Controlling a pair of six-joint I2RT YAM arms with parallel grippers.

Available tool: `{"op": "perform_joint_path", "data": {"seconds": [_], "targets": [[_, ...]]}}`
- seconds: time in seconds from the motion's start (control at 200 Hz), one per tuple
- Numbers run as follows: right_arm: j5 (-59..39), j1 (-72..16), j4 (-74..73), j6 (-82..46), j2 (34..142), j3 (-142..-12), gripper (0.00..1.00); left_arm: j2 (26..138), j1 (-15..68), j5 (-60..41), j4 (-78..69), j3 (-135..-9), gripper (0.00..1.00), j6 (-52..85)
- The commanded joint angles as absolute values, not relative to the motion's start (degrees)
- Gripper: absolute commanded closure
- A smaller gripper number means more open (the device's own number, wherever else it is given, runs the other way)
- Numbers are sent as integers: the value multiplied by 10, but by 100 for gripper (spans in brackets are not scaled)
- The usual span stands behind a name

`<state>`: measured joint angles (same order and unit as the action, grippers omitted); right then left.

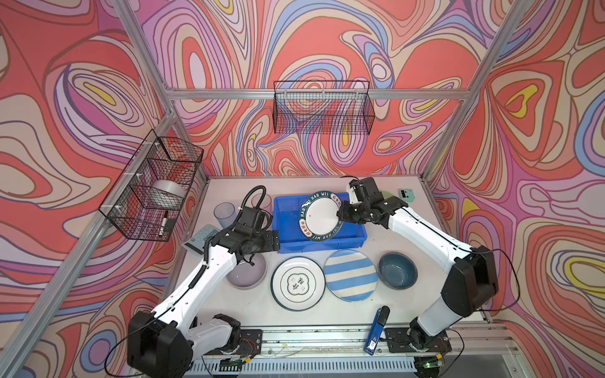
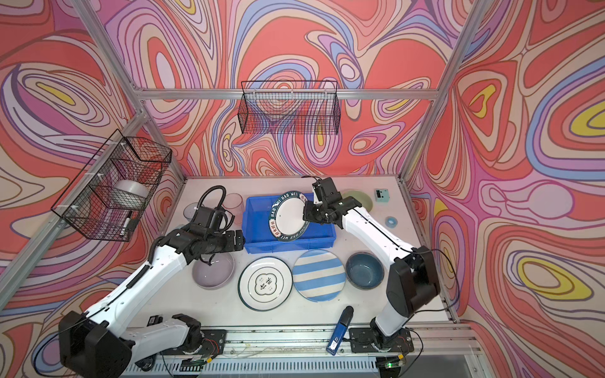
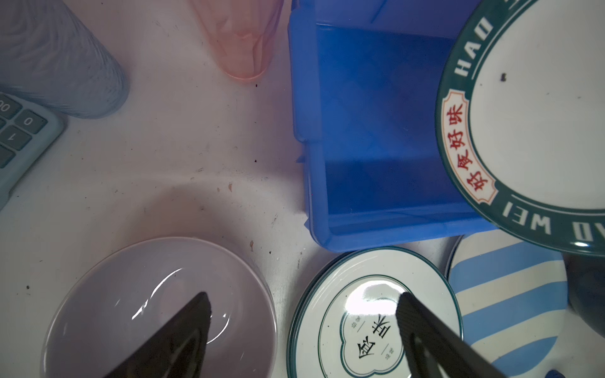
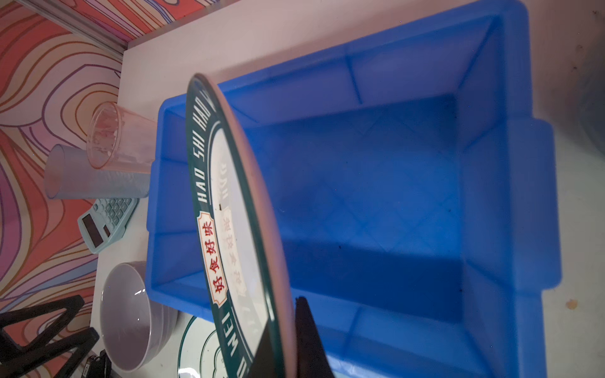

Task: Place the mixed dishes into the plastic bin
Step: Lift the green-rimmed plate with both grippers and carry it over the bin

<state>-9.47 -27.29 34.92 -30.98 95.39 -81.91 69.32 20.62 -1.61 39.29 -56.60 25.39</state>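
My right gripper (image 1: pixel 340 217) (image 4: pixel 288 327) is shut on the rim of the white plate with the dark lettered rim (image 1: pixel 320 216) (image 4: pixel 229 209). It holds that plate tilted over the blue plastic bin (image 1: pixel 286 225) (image 4: pixel 376 196), whose floor is bare. My left gripper (image 1: pixel 276 240) (image 3: pixel 302 297) hangs open and empty just left of the bin, above the gap between the lavender bowl (image 1: pixel 248 278) and a white green-rimmed plate (image 1: pixel 298 283). In front of the bin lie a striped plate (image 1: pixel 352 275) and a dark blue bowl (image 1: pixel 397 270). A grey-blue cup (image 1: pixel 224 212) and a pink cup (image 3: pixel 239 39) stand left of the bin.
A pale green bowl (image 2: pixel 360 198) sits behind the right arm. A teal calculator (image 1: pixel 199 237) lies under the left arm. A small teal box (image 1: pixel 406 194) and a tape roll (image 2: pixel 390 221) are at the right, and a blue tool (image 1: pixel 376 330) lies at the front edge. Wire baskets (image 1: pixel 322 108) (image 1: pixel 154 186) hang on the walls.
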Motion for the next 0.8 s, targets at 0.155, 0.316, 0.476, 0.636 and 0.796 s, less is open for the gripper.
{"op": "perform_joint_path", "data": {"seconds": [0.155,0.316,0.476,0.636,0.796], "targets": [[-115,-268,283,-326,1024,-867,100,776,202,-39,357,-610,29,238],[-124,-268,266,-333,1061,-879,100,821,201,-37,354,-620,36,254],[-139,-268,244,-350,1078,-871,100,850,200,-37,339,-615,44,256],[-148,-268,227,-361,1092,-854,100,871,200,-28,332,-615,52,249],[-163,-269,206,-373,1105,-840,97,890,200,-38,332,-623,64,245]]}}
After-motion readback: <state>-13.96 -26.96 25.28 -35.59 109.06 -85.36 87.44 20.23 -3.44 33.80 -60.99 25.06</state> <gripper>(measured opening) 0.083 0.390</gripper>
